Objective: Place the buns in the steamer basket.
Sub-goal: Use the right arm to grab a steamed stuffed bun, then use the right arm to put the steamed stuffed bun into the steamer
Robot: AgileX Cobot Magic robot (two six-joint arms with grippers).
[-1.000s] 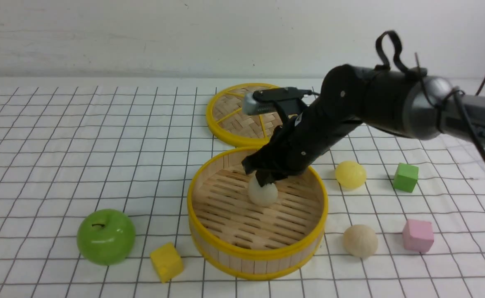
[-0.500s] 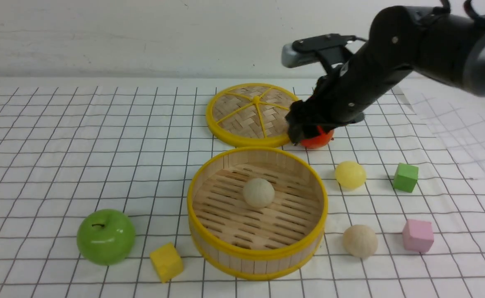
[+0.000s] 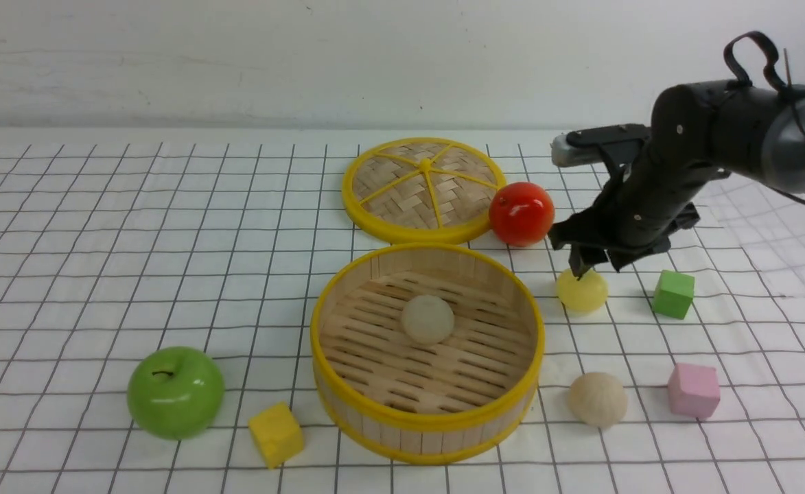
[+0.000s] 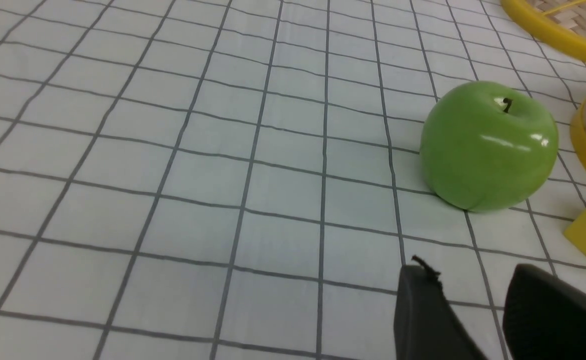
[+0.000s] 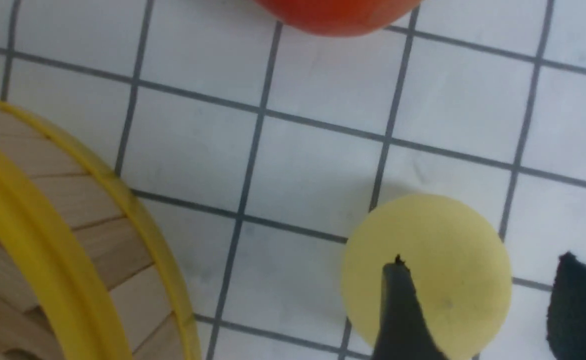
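Hovering low over the pale yellow bun, between a red apple and a green cube: the right gripper, jaws parted and empty, one fingertip above the bun's top, the other off to its side. Resting on the slotted floor of the steamer basket, a cream bun. Lying out on the checked cloth near the basket's right side, a second cream bun. Near a green apple, the left gripper, likewise parted, holding nothing.

The steamer basket is matt bamboo; the red apple at its one o'clock is glossy, the cream bun inside matt.
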